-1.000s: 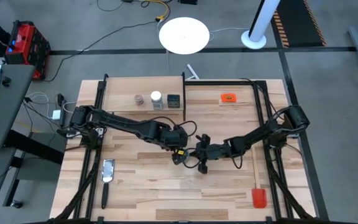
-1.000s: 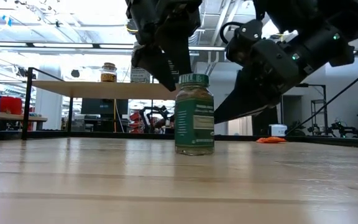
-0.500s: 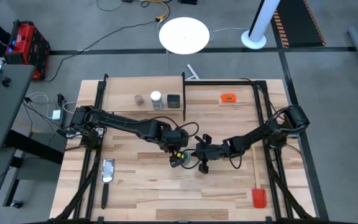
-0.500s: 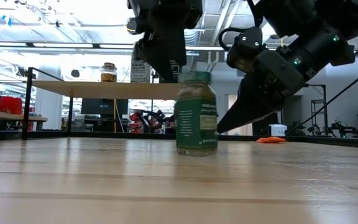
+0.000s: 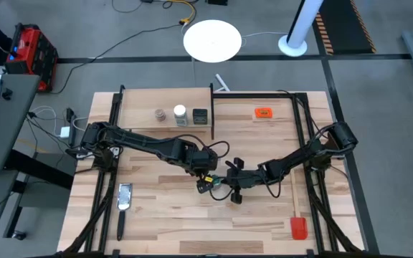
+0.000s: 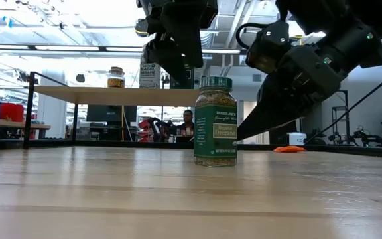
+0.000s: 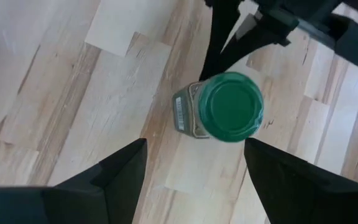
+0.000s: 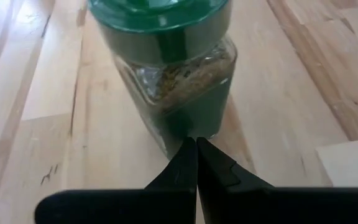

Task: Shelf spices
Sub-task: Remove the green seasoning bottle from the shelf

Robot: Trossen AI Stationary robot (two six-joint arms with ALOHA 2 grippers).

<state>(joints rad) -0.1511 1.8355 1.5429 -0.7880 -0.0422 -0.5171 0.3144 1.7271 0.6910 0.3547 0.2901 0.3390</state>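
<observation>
The green-lidded jar (image 6: 215, 121) stands upright mid-worktop (image 5: 163, 215). The left tool (image 7: 194, 165) hangs spread wide above it; the right tool (image 8: 196, 163), pinched closed and empty, points at its side. Three spices sit on the shelf (image 5: 138, 107).

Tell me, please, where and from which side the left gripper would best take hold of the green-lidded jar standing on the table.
Probably from straight above, gripping just under the lid. The green-lidded jar stands upright on the table, and the left gripper is open above it, fingers spread wider than the jar. The right gripper, shut, has its tips against one side of the jar, so the fingers should close on the two free sides.
</observation>
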